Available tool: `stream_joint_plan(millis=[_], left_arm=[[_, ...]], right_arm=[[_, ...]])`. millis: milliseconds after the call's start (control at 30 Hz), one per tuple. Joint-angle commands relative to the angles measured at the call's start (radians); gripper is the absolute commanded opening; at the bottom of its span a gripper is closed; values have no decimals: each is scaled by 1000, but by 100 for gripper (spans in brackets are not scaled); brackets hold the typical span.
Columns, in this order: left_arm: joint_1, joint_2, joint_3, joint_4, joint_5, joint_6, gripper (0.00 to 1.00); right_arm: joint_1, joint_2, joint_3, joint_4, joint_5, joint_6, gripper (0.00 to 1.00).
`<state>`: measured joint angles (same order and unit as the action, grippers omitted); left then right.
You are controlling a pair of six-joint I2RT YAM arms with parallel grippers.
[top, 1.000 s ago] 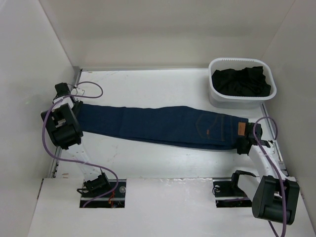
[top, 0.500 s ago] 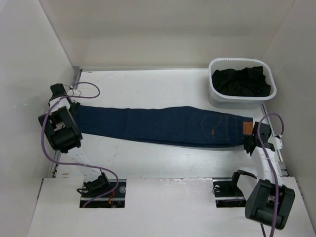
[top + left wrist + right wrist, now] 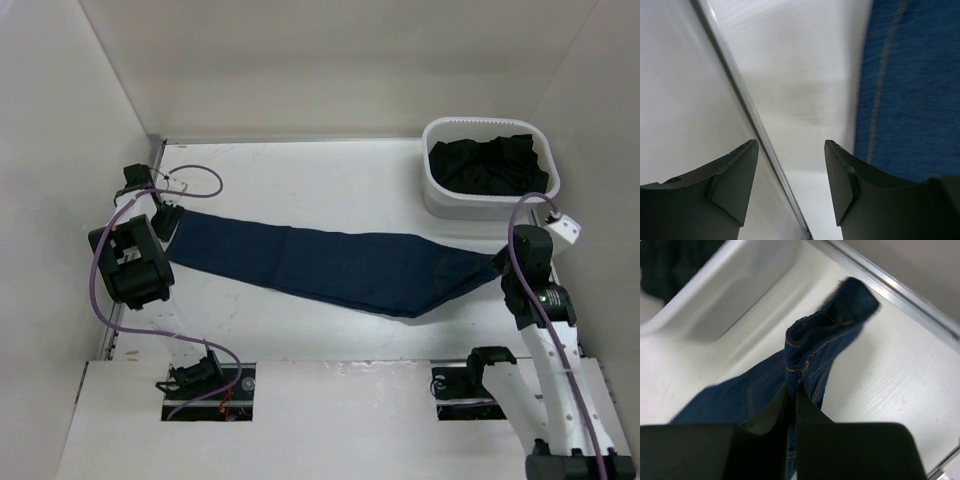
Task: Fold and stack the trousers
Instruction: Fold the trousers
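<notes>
Trousers (image 3: 330, 265), waist pinched in right claw (image 3: 791, 390), left claw (image 3: 790, 145) spread beside cloth, hem end hidden

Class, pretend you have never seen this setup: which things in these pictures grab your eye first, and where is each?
The long dark blue trousers stretch across the white table from left to right. The right gripper is shut on their stitched edge at the right end, while the left gripper is open at the left end, beside the denim. A white basket of dark clothes sits in the far right corner.
</notes>
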<state>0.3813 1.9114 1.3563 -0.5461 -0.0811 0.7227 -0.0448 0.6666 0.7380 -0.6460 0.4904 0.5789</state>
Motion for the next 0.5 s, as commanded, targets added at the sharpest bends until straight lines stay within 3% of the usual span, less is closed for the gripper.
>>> stream_joint_plan(millis=[0, 100, 233, 333, 467], left_arm=[[-43, 6, 7, -20, 29, -11, 54], [-55, 35, 10, -18, 11, -22, 53], [-46, 72, 13, -12, 10, -52, 52], [-48, 107, 9, -18, 14, -54, 46], [-51, 121, -16, -5, 20, -57, 44]], right_arm=[[178, 8, 110, 55, -2, -213, 0], [425, 114, 194, 100, 0, -248, 0], [758, 338, 351, 127, 158, -283, 0], [897, 506, 455, 173, 178, -317, 0], [978, 724, 578, 241, 146, -291, 0]])
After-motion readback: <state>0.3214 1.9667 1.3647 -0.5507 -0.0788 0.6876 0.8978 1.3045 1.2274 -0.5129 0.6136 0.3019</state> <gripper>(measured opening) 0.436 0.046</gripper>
